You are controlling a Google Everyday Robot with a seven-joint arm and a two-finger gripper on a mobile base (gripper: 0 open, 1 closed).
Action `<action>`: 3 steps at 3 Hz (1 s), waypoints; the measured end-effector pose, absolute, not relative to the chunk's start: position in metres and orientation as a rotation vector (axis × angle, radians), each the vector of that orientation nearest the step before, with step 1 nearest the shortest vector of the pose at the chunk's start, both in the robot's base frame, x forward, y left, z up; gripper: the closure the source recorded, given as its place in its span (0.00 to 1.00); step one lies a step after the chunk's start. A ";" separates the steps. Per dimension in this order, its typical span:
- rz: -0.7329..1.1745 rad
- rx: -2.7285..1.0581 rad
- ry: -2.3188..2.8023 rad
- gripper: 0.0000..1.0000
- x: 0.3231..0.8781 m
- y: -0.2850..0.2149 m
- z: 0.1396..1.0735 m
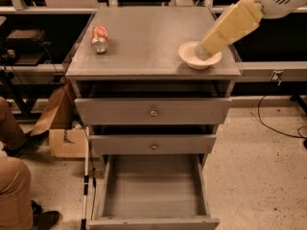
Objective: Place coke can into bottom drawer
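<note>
Coke can (100, 39) lies front-to-back; gripper (200, 53) above bowl (211, 63).

Looks like a robotics lab or test bay to me, not anybody's home. There's a speckled hard floor (254, 176) with a black cable (260, 111) trailing across it, a torn brown cardboard box (64, 145) dumped beside the grey metal three-drawer bench (144, 37), and a cream-yellow robot arm (230, 28) whose end effector (204, 52) sits over the white bowl (192, 63) on top.
</note>
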State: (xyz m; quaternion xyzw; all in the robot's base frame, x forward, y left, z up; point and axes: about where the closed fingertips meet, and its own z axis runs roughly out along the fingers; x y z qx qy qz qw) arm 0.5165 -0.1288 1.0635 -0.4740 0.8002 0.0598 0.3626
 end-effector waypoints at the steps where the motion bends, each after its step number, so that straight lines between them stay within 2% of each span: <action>1: 0.095 -1.083 2.107 0.00 0.544 -0.096 1.039; 3: 0.058 -1.015 2.049 0.00 0.615 0.028 1.017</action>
